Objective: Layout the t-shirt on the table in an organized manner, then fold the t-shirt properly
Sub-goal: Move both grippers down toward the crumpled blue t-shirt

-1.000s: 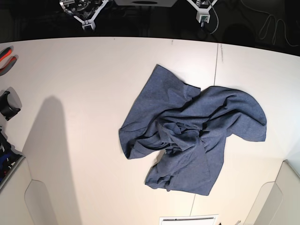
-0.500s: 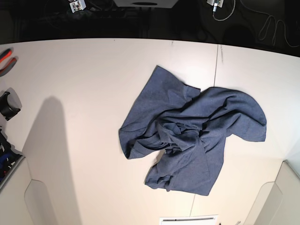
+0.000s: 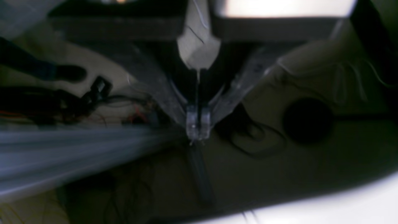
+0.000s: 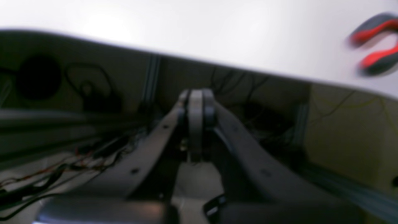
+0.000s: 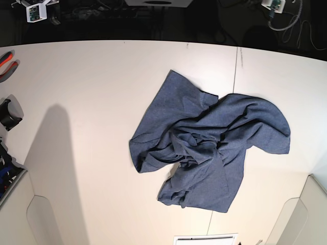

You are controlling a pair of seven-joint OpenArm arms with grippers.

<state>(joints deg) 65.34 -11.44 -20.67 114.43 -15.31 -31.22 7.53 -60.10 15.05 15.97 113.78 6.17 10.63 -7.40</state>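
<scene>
The t-shirt (image 5: 207,153) is seen crumpled in a heap on the table (image 5: 92,92), right of the table's middle in the base view and lying across the dark seam line (image 5: 238,56) that runs in from the far edge. Its longest run is judged to go from the pointed corner nearest the far edge down to the hem nearest the near edge, with a rounded lobe thrown out to the right of the seam. No lettering is shown.

Both arms are held off the table, beyond its far edge. The left pincer (image 3: 198,123) is seen shut, tips pressed together, with nothing between them; only dark clutter past the table edge lies behind it. The right pincer (image 4: 196,107) is likewise shut and empty, with a red-and-grey tool (image 4: 376,43) lying on the table in its view.

The shirt lies toward the near edge from both pincers. The left arm, over the far right corner, is judged the nearer one, the rounded lobe being the closest cloth to it; the right arm is well apart from the heap.
</scene>
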